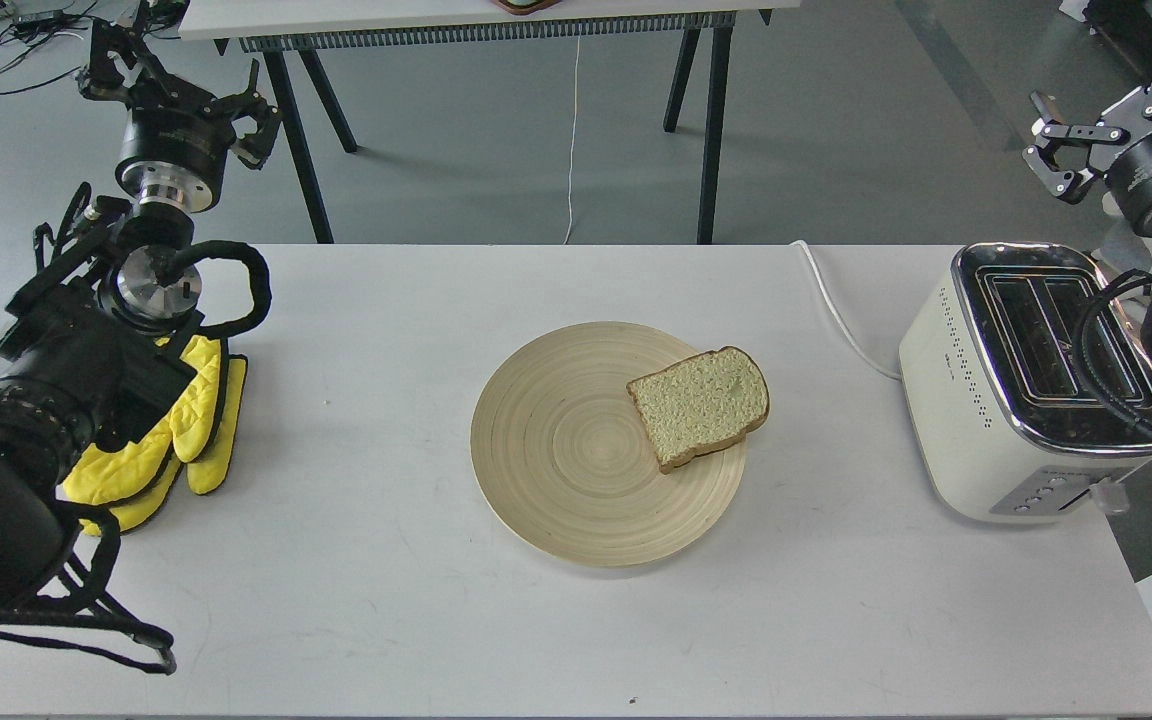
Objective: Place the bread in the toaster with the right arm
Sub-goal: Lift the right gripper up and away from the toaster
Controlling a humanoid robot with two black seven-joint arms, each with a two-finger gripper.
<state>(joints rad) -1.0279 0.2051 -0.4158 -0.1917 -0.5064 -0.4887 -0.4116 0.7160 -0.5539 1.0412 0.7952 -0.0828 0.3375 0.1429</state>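
Nearest, the left arm (46, 400) covers yellow oven mitts (191, 420); its left gripper (186, 90) hangs far left, jaws spread. The bread (700, 405) lies on the wooden plate's (556, 480) right rim at table centre. The toaster (1016, 390) stands right, the right gripper (1086, 150) above it, jaws spread, empty.

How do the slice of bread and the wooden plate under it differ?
The bread is roughly square with a rounded top and brown crust; the plate is round with ring-shaped grain. The bread is much smaller than the plate. The bread is pale and speckled, the plate smooth tan wood. The bread sits at the plate's right side, one corner overhanging its rim, while the plate lies flat on the white table. Both are light in colour.
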